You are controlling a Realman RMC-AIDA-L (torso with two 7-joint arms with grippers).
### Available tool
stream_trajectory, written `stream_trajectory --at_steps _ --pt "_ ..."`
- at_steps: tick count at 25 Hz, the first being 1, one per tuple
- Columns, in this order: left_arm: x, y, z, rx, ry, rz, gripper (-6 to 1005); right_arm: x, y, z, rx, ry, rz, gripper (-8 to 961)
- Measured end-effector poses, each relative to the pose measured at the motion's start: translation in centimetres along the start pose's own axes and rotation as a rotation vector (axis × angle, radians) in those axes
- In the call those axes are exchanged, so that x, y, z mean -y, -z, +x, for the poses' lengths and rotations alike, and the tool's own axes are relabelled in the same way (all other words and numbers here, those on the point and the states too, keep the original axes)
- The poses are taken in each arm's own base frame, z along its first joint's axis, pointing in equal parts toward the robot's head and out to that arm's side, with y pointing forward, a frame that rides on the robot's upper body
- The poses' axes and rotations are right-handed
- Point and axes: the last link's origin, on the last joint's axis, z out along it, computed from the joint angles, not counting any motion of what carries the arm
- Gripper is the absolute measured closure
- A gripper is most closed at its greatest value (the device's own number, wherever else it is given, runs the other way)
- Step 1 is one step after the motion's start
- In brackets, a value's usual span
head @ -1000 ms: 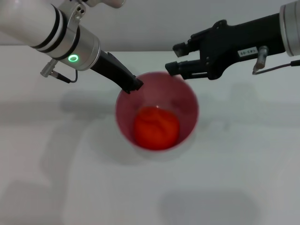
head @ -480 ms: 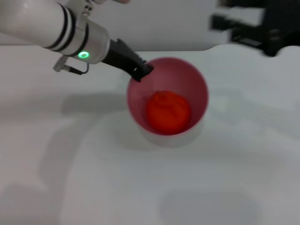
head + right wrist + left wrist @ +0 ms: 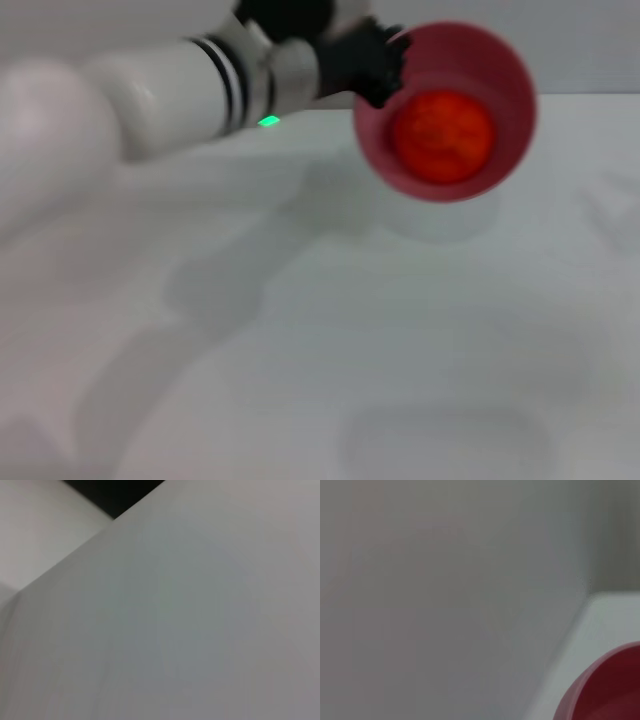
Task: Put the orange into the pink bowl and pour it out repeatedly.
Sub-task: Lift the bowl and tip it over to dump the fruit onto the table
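The pink bowl (image 3: 500, 75) is lifted above the white table at the upper right of the head view, tilted with its opening toward the camera. The orange (image 3: 442, 136) lies inside it. My left gripper (image 3: 385, 68) is shut on the bowl's left rim and holds it up. A piece of the bowl's rim (image 3: 600, 690) shows in the left wrist view. My right gripper is out of view; the right wrist view shows only bare white surface and a dark corner.
The white table (image 3: 330, 340) spreads below the raised bowl, with the arm's and bowl's shadows on it. Its far edge meets a grey wall (image 3: 120, 30) behind the arm.
My left gripper has lifted the bowl with the orange up and to the right and tilted it. My right arm has withdrawn out of the head view.
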Motion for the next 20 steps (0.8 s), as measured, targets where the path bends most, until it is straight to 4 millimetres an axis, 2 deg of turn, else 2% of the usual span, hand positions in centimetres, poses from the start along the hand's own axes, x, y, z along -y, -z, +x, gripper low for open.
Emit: stream_trajectory --at_steps 5,10,15,20 --pt "-2.9 0.3 0.2 -0.136 -0.174 0.135 956 1.1 1.3 -0.7 0.049 0.003 0.077 500" --pt "-4.9 2.1 -0.4 -0.245 -0.29 0.311 956 1.9 1.9 -2.0 0.106 0.032 0.12 501" --pt "-5.7 3.6 -0.6 -0.329 -0.326 0.453 956 2.2 2.1 -2.5 0.144 0.038 0.145 503" --pt "-6.1 3.9 -0.8 -0.341 -0.334 0.47 956 2.2 2.0 -2.7 0.155 0.044 0.137 506"
